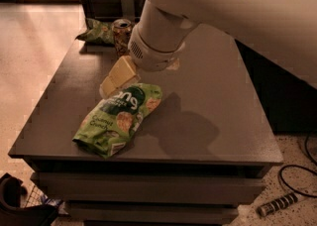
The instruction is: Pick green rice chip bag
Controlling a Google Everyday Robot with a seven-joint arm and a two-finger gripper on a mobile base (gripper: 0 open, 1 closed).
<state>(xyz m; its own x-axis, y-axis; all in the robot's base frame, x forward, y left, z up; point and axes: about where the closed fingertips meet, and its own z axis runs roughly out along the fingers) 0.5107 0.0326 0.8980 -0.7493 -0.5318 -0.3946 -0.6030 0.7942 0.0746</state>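
Starting at the far left corner of the dark grey flat-topped table (218, 86), a small, darker green snack bag (96, 30) sits well back, and just beside it stands a brownish metal drinks can (121, 32). Neither is the target.

Coming nearer, here is the one that counts: the big, glossy bright-green rice chip bag (119, 118), lying flat on the front-left part of the tabletop, close to the near edge. Its long axis runs diagonally, with the crimped bottom end pointing toward the near-left corner and the top end angled away and to the right. White lettering sits on a dark green patch near that far end, with round pale rice cakes pictured across the middle. The film looks crinkled and puffy, so I'd expect it to give under pressure.

Now the cream-coloured gripper (118, 78). It hangs right at the bag's far end, over the edge just above the lettering, so the bag stretches from it toward the camera and to the left. I cannot tell if it is in contact, but it is fully open.

To the right, the thick white robot arm (163, 31) slants down from the upper right and casts a dark shadow on the bare tabletop beside the bag. My read: the grasp is being lined up across the bag's narrow top end.
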